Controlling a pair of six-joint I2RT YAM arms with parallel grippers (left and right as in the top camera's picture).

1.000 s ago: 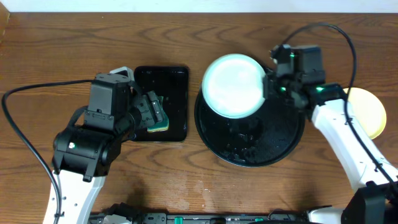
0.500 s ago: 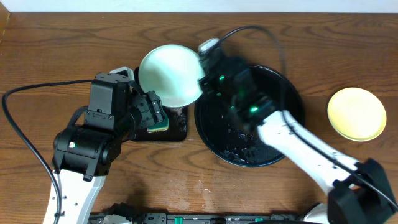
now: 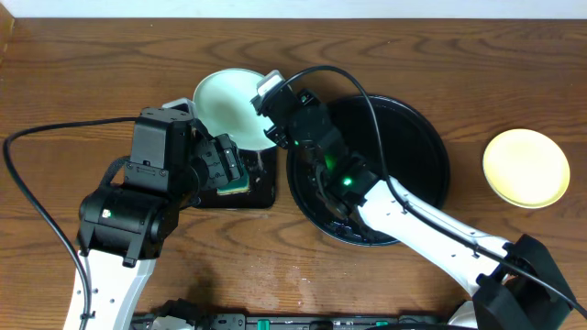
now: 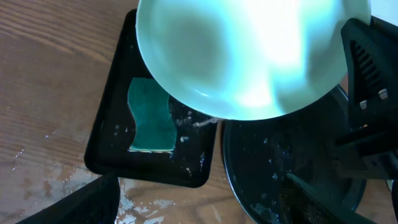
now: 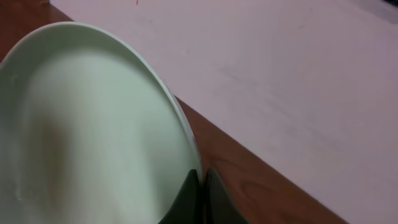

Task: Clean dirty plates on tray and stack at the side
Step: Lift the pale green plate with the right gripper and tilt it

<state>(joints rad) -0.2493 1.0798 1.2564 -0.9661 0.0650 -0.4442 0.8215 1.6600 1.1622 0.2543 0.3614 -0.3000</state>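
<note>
My right gripper (image 3: 272, 128) is shut on the rim of a pale mint-white plate (image 3: 227, 105) and holds it in the air above the far end of the rectangular black tray (image 3: 261, 188). The plate fills the left part of the right wrist view (image 5: 87, 137), with the shut fingers (image 5: 200, 186) on its edge. It also shows in the left wrist view (image 4: 249, 50). The round black tray (image 3: 413, 197) is wet and holds no plate. A pale yellow plate (image 3: 526, 168) lies on the wood at the right. My left gripper (image 3: 231, 170) hangs open (image 4: 199, 186) above the rectangular tray. No second mint plate shows.
A green and yellow sponge (image 3: 234, 181) lies in the rectangular tray (image 4: 112, 137), below my left gripper, and also shows in the left wrist view (image 4: 149, 115). The round tray (image 4: 280, 162) sits just right of it. My right arm stretches across the round tray.
My right arm has swung the mint plate left, from over the round tray's far left to over the rectangular tray. The yellow plate is now uncovered. The left arm has not moved.
</note>
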